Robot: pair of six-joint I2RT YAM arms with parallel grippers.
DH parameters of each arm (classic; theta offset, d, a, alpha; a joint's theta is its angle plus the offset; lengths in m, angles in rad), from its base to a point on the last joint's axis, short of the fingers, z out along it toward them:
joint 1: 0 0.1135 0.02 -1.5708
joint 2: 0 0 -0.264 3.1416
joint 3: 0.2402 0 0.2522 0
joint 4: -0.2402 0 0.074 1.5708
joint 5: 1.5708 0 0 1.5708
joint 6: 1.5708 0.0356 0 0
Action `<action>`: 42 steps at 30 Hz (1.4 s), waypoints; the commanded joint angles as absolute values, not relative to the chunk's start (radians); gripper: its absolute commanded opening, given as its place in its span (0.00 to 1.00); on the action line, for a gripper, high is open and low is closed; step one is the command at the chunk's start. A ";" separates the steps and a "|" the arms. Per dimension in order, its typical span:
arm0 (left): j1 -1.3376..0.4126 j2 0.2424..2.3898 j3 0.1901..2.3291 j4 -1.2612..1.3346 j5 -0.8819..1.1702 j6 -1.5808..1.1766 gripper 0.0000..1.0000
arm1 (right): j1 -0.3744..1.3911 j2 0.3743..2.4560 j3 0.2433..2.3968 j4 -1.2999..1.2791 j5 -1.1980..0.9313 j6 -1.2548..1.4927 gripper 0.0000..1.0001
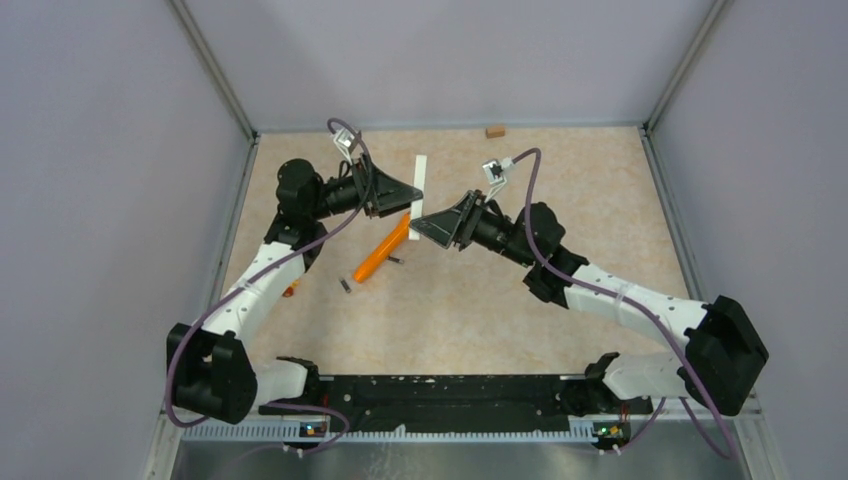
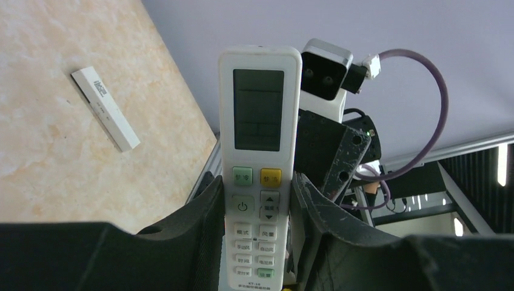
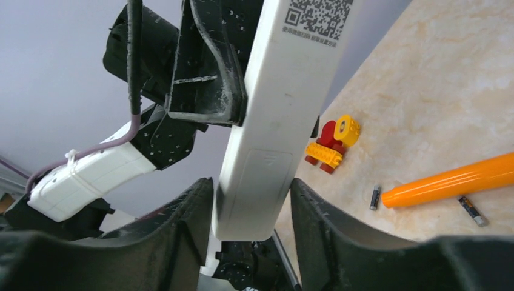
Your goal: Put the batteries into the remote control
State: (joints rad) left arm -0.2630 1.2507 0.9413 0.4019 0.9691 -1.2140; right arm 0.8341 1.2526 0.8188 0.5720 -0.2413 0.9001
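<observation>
Above the table, the remote control is clamped in our left hand, back cover not yet off; our right hand stands apart around its lower end. We should slide the cover off squarely; the batteries lie below.

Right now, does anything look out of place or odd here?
Nothing looks damaged. A red-and-yellow toy lies on the table and seems unrelated to the job. Two batteries lie loose by the orange tube, while the left hand holds the remote in the air.
</observation>
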 commanded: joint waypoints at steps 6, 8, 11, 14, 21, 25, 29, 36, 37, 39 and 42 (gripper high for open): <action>-0.268 1.249 0.889 0.595 0.970 -1.221 0.08 | 0.806 1.297 0.890 0.606 -0.349 0.832 0.22; -0.268 1.251 0.887 0.604 0.962 -1.213 0.09 | 0.804 1.297 0.895 0.584 -0.339 0.798 0.27; -0.268 1.245 0.885 0.611 0.946 -1.204 0.08 | 0.803 1.315 0.909 0.593 -0.347 0.772 0.50; -0.268 1.234 0.883 0.614 0.931 -1.198 0.07 | 0.800 1.359 0.932 0.612 -0.389 0.784 0.52; -0.263 1.192 0.901 0.502 0.899 -1.102 0.39 | 0.793 1.382 0.948 0.597 -0.421 0.757 0.16; -0.262 1.154 0.965 0.127 0.764 -0.800 0.78 | 0.812 1.374 1.007 0.315 -0.348 0.478 0.09; -0.262 1.161 1.018 -0.121 0.634 -0.605 0.84 | 0.876 1.426 1.097 0.056 -0.148 0.199 0.06; -0.262 1.215 1.068 -0.265 0.526 -0.598 0.71 | 0.950 1.499 1.172 -0.056 0.114 0.028 0.05; -0.262 1.223 1.076 -0.284 0.524 -0.598 0.64 | 0.955 1.509 1.183 -0.063 0.124 0.020 0.05; -0.262 1.242 1.084 -0.305 0.534 -0.606 0.54 | 0.961 1.519 1.188 -0.062 0.137 0.007 0.05; -0.262 1.265 1.068 -0.281 0.557 -0.665 0.48 | 0.967 1.526 1.189 -0.053 0.122 -0.030 0.05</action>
State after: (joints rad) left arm -0.2619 1.2434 1.0428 -0.2642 0.5606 -0.6327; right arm 0.9512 1.5311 1.1225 -0.0650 0.0650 0.0685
